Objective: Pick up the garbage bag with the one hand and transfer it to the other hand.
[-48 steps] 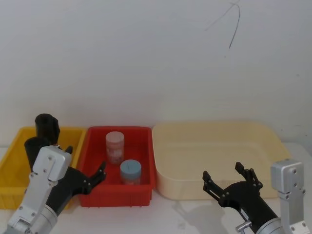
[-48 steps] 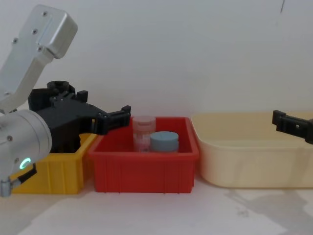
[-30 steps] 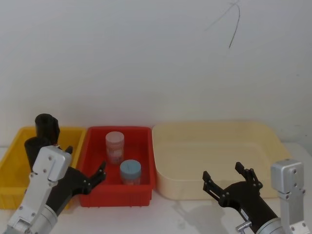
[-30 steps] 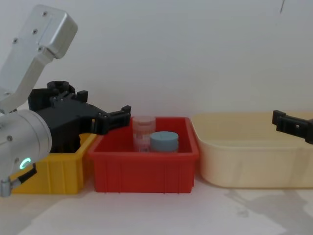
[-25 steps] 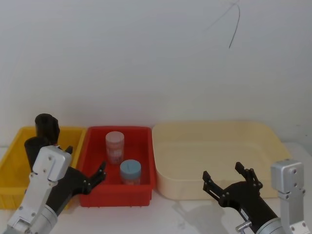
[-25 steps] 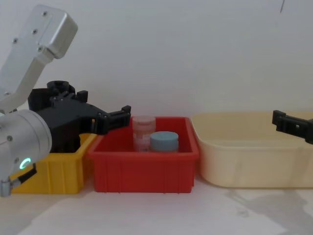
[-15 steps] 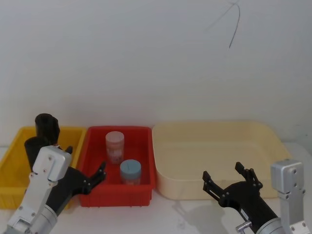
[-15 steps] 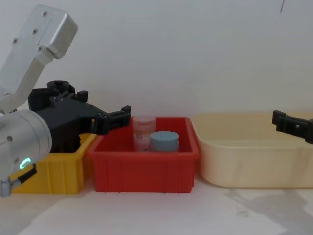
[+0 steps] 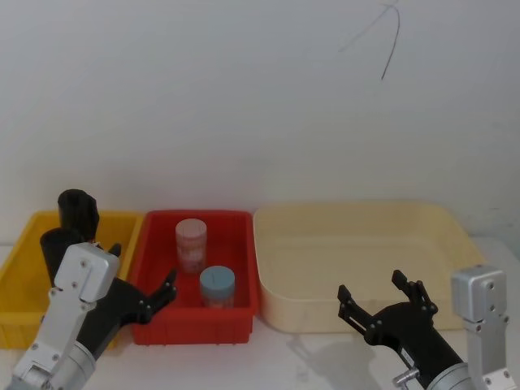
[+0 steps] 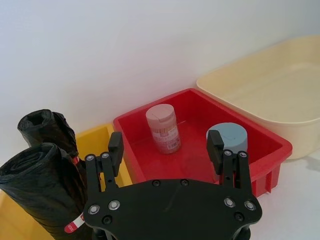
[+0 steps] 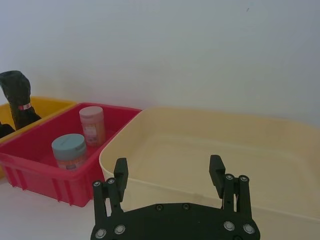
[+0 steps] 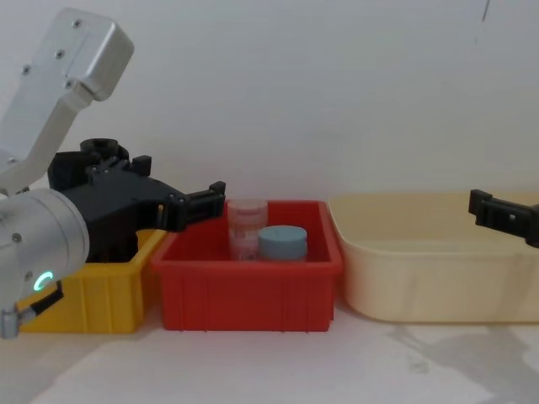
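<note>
Meanwhile, low over the tabletop (image 12: 253, 370), the left gripper (image 10: 165, 142) hangs with its jaws spread wide and holding nothing. The garbage bag (image 10: 35, 190) stands upright in the yellow bin (image 9: 20, 284), just to the left of those jaws and clear of them. A second black roll (image 10: 47, 132) stands close behind it in the same bin (whether the two touch cannot be told). Straight ahead of the left jaws sits the red bin (image 9: 195, 325), holding a blue-lidded jar (image 9: 218, 286) nearer to them and a pink-capped jar (image 9: 192, 242) farther off, both upright. The right gripper (image 11: 168, 167) hovers well apart on the other side, its jaws equally wide and empty — ahead of them lies the cream tub (image 9: 357, 252), just beside the red bin.
</note>
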